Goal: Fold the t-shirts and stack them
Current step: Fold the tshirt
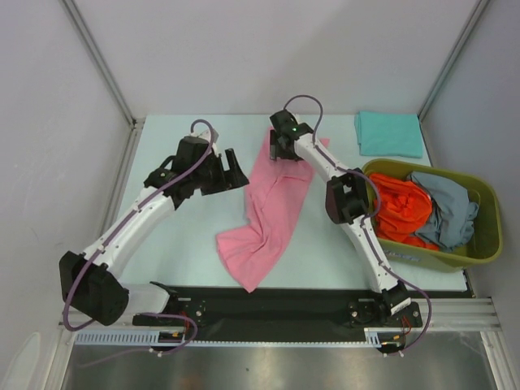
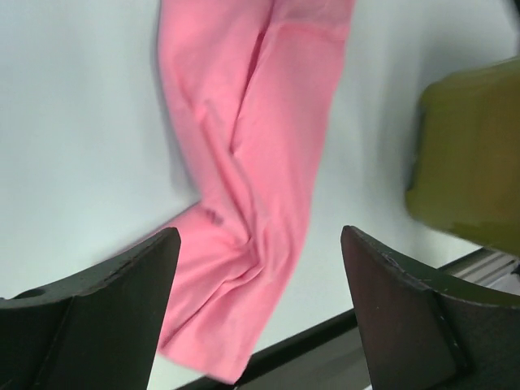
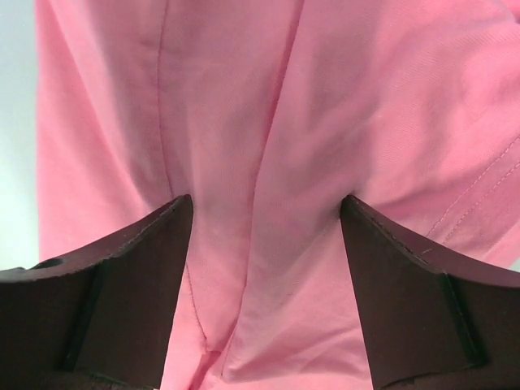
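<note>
The pink t-shirt (image 1: 272, 211) lies rumpled in a long strip down the middle of the table. It also shows in the left wrist view (image 2: 252, 154) and fills the right wrist view (image 3: 268, 106). My right gripper (image 1: 279, 151) is down on the shirt's far end; its jaws (image 3: 266, 201) are open, astride a lengthwise fold. My left gripper (image 1: 234, 169) is open just left of the shirt's upper part, with nothing between its fingers (image 2: 260, 236). A folded teal t-shirt (image 1: 388, 134) lies at the far right. Orange-red (image 1: 396, 208) and grey-blue (image 1: 445, 207) t-shirts are bunched in the basket.
The olive-green plastic basket (image 1: 486, 236) stands at the right edge of the table, close to the right arm's elbow; its corner shows in the left wrist view (image 2: 467, 162). A black rail (image 1: 276, 305) runs along the near edge. Grey walls enclose the table.
</note>
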Controlling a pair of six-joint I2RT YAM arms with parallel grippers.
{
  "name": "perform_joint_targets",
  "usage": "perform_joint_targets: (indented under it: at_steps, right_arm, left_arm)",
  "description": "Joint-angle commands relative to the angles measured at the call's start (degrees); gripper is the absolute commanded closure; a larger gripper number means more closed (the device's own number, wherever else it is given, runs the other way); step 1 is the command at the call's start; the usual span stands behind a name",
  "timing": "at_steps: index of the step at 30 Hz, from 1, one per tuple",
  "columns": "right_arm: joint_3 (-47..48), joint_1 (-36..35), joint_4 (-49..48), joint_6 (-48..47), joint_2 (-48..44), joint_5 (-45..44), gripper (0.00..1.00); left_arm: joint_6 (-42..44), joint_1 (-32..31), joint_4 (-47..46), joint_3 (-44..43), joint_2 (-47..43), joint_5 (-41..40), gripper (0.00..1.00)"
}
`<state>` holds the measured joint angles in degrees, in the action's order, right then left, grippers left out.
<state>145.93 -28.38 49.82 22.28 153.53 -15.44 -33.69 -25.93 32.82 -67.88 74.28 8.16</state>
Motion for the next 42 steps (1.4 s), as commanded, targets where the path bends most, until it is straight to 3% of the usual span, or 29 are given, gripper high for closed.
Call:
perform_joint_targets:
  at_steps: [1,6,11,17,20,23,29,35,42]
  right_arm:
    - [1.9,-0.27,-12.36,-1.89,3.53,7.6,0.22]
    - [4.71,-2.2,-29.03,-8.83,2.48,8.85,0.14]
    - [7.44,-0.89,-33.48,-4.45,-2.79,7.1,0.14]
    - [0.68,-1.85,-24.0,-1.01,-15.52,2.35,0.13]
    - [0.5,-3.26,-13.64,1.97,-18.61,1.11,0.13]
    - [-0.81,-5.01,-2.49,4.42,-21.07,0.15,0.13]
    - [-2.49,-6.77,7.82,10.75,-21.17,1.03,0.16]
    - [-5.12,-10.55,12.05,16.47,-18.19,-4.94,0.13]
    - [-8.73,-12.66,9.15,18.32,-13.27,-8.2,0.12]
  left_arm:
    - [5.3,2.19,2.42,2.22,0.34,3.52,0.13]
    - [5.57,5.89,4.09,5.03,-3.25,5.72,0.08]
    - [6.36,8.7,3.4,6.26,-4.41,6.34,0.08]
    - [6.71,9.06,2.51,2.4,-2.74,6.6,0.11]
    - [8.55,9.06,2.69,-0.49,-0.73,5.55,0.11]
    - [10.75,9.32,3.74,-4.26,1.99,4.14,0.12]
    - [11.9,9.67,2.87,-7.62,4.38,5.45,0.13]
    - [10.49,9.67,0.93,-3.68,2.89,8.36,0.14]
    - [11.02,9.67,0.67,0.11,0.78,8.8,0.14]
